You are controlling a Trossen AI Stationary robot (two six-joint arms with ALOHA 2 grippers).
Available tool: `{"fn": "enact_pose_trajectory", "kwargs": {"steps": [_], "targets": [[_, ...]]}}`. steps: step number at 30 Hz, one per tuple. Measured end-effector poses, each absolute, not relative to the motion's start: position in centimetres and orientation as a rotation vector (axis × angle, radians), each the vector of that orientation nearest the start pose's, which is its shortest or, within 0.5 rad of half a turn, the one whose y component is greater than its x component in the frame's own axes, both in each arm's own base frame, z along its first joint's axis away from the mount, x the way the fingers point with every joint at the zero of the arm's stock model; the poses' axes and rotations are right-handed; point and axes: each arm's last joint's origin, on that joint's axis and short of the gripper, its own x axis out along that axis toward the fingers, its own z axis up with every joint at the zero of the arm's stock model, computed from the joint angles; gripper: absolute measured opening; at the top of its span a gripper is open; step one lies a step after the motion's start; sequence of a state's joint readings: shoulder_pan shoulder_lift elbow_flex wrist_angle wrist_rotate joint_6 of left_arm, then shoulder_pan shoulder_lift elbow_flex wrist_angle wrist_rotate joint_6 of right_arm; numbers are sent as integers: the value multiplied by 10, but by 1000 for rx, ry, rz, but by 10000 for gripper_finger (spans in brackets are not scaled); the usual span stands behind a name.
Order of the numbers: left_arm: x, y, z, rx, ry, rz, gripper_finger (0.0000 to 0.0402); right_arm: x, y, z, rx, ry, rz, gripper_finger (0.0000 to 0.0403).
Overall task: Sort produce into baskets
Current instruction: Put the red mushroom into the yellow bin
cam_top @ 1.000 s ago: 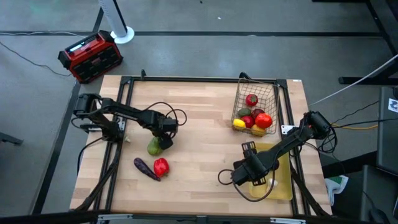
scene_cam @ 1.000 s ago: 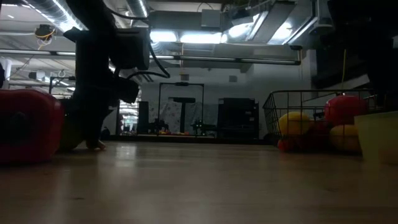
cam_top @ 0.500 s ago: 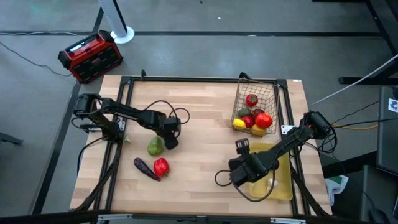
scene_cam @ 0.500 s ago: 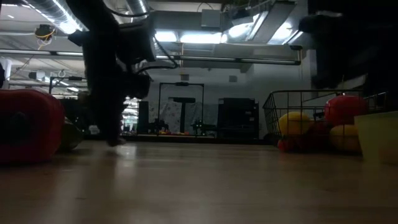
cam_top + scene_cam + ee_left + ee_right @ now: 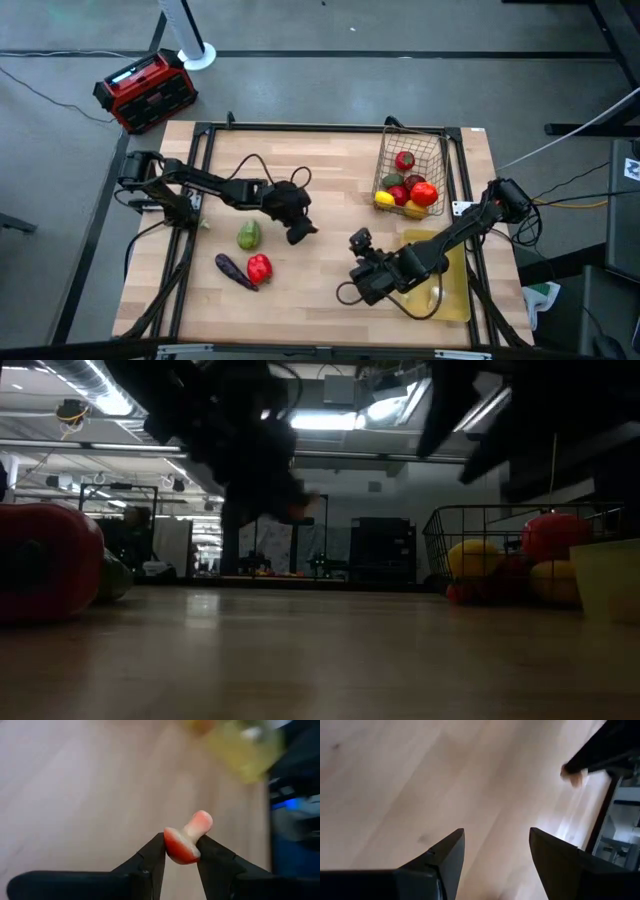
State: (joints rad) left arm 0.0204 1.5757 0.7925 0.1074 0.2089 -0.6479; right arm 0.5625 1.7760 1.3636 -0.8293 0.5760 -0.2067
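Over the table's middle: the left gripper (image 5: pixel 300 232) hangs above bare wood, well left of the wire basket (image 5: pixel 432 165), its fingers clamped on a small toy mushroom (image 5: pixel 186 841) with a red cap and pale stem.
Hold: in the left wrist view the fingers (image 5: pixel 152 857) pinch only the cap's edges, and the stem pokes out past them.
Right gripper (image 5: pixel 362 262): left of the wire basket's near corner, just beside the yellow tray (image 5: pixel 455 296), jaws apart and empty over the wood.
Wire basket: already holds red, yellow and green pieces, among them a red apple (image 5: pixel 424 193) and a lemon (image 5: pixel 384 199).
Left of the wire basket, on the table (image 5: pixel 330 180): a green avocado (image 5: pixel 249 235), a red pepper (image 5: pixel 259 267) and a purple eggplant (image 5: pixel 234 270), not yet sorted.
Risk one: the shallow pinch on a rounded cap could let the mushroom twist or pop free during the carry, and it would roll across the wood.
Risk two: both arms sit near each other between the loose produce and the wire basket; a crossing path could make them clash.
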Motion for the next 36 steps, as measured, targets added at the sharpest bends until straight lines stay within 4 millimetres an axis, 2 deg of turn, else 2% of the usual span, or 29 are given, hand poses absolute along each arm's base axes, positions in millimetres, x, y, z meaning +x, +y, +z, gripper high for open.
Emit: {"fn": "enact_pose_trajectory", "kwargs": {"steps": [5, 10, 14, 19, 26, 29, 36], "targets": [[319, -10, 187, -694, 597, -34, 99, 325, 161, 236, -857, 981, 64, 221], [319, -19, 188, -685, 602, -62, 100, 344, 144, 242, -841, 893, 36, 221], [319, -24, 188, -679, 608, -78, 100, 355, 133, 245, -800, 845, 85, 220], [318, -29, 188, -663, 611, -96, 100, 364, 124, 247, -726, 798, 143, 220], [319, -30, 188, -663, 609, -98, 100, 367, 121, 249, -740, 772, 168, 218], [319, -30, 188, -656, 607, -100, 100, 367, 121, 249, -741, 772, 169, 199], [319, -30, 189, -648, 602, -104, 100, 367, 121, 249, -741, 772, 169, 122]]}}
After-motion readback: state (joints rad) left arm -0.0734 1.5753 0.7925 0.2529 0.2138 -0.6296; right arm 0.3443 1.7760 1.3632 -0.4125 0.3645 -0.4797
